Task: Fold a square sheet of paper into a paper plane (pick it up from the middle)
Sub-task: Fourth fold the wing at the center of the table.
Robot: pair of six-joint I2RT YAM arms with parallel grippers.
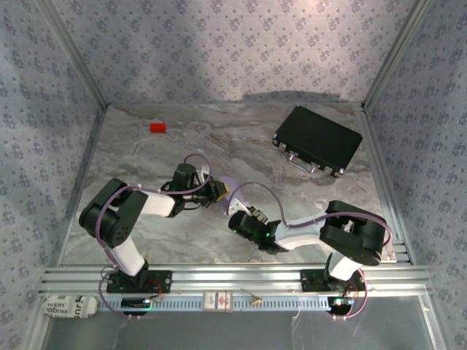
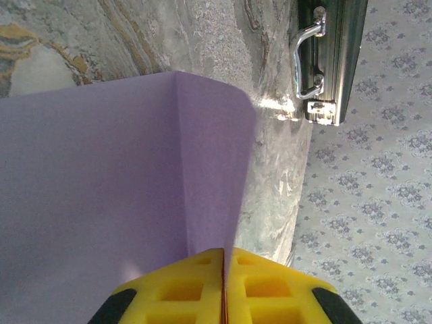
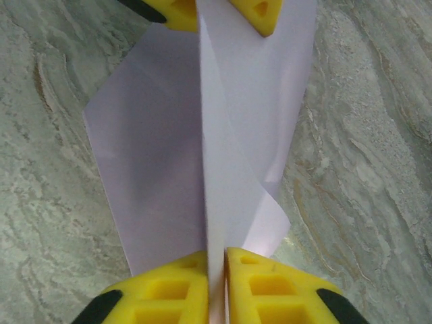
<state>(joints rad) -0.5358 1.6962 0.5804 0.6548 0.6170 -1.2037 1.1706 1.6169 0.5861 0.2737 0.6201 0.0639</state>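
Note:
The square sheet of paper (image 1: 228, 185), pale lilac, is held up off the marble table between both grippers, bent along a centre crease. My left gripper (image 2: 224, 254) is shut on one edge of the sheet (image 2: 101, 189), its yellow fingers pinching the fold. My right gripper (image 3: 216, 254) is shut on the opposite end of the sheet (image 3: 155, 155), with a creased ridge running up from its jaws. In the right wrist view the left gripper (image 3: 217, 19) faces mine at the top. From above, the left gripper (image 1: 218, 192) and the right gripper (image 1: 236, 210) stand close together mid-table.
A black rectangular case (image 1: 318, 138) with metal handle (image 2: 309, 61) lies at the back right. A small red block (image 1: 157, 127) sits at the back left. Patterned walls close in the table on three sides.

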